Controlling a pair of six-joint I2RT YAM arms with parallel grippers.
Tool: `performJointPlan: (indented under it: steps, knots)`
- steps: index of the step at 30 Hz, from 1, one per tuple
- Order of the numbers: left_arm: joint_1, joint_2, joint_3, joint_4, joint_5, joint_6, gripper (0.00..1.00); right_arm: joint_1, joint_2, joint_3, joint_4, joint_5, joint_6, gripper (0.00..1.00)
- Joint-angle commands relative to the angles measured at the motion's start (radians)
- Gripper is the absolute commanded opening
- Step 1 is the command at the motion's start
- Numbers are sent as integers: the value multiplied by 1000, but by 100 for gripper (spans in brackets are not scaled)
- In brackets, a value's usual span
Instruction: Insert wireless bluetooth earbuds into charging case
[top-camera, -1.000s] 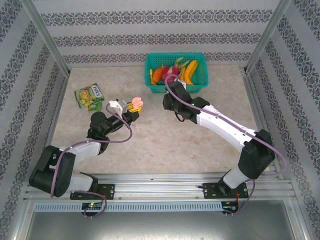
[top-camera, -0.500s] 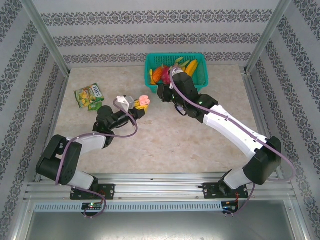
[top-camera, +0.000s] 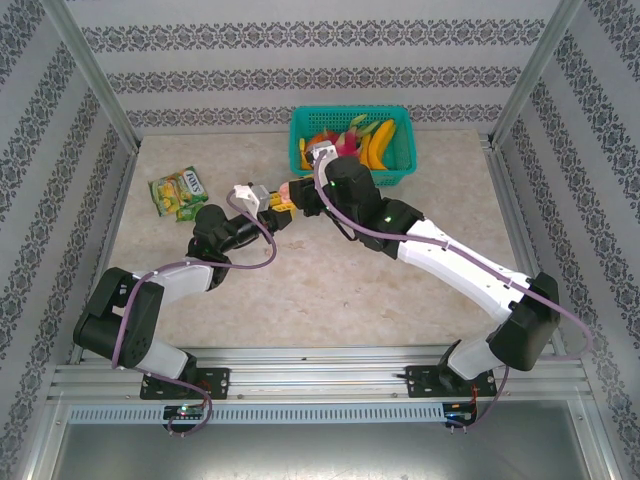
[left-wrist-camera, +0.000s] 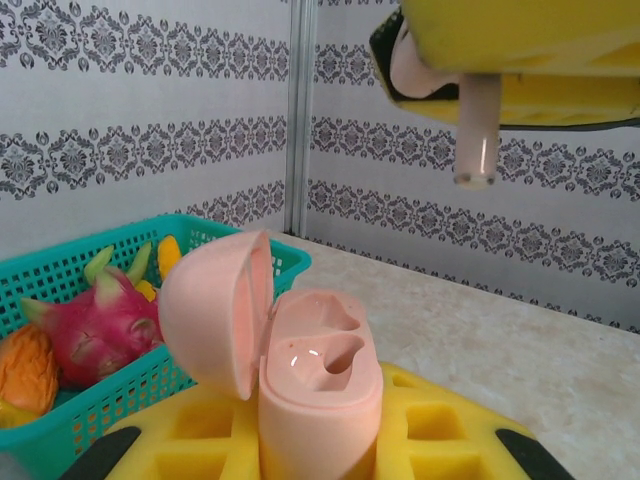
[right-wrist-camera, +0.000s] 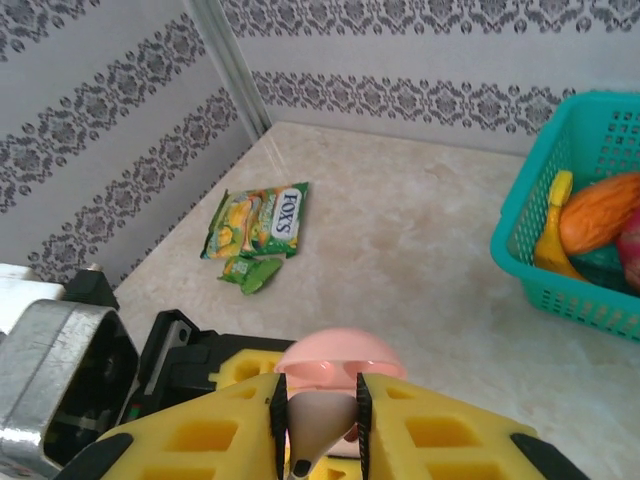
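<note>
Jaws first: left gripper (left-wrist-camera: 320, 455) is clamped on the lower body of the pink charging case (left-wrist-camera: 320, 395) and holds it upright, with the lid (left-wrist-camera: 215, 310) flipped open to one side. Right gripper (right-wrist-camera: 320, 435) is pinched narrow on a pale pink earbud (left-wrist-camera: 476, 125), stem pointing down.

Bud position: above the case with clear air between them. From the left wrist it sits off to the side away from the lid, not yet over a socket. From the right wrist it looks nearly over the case, so I can't tell the exact lateral offset.

Progress: both sockets (left-wrist-camera: 325, 340) in the case are empty, so nothing is seated. Done, by my read: case gripped and opened, first bud picked. Left: line the stem up with a socket, lower, seat, release, then the second bud and close the lid.

Further out: teal basket (top-camera: 350, 112) of fruit is beyond the case on the lid side. Candy packet (top-camera: 178, 192) lies on the table (top-camera: 330, 290), well apart from the case.
</note>
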Motion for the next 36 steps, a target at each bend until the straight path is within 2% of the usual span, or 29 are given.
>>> performJointPlan:
  steps: [1,36]
  knots:
    - [-15,6,26,-2,25,-2,0,3,-12,-23,70,46,-44,28]
    - [-29,-37,39,-39,43,15,0,-18,34,-88,113,62,-18,28]
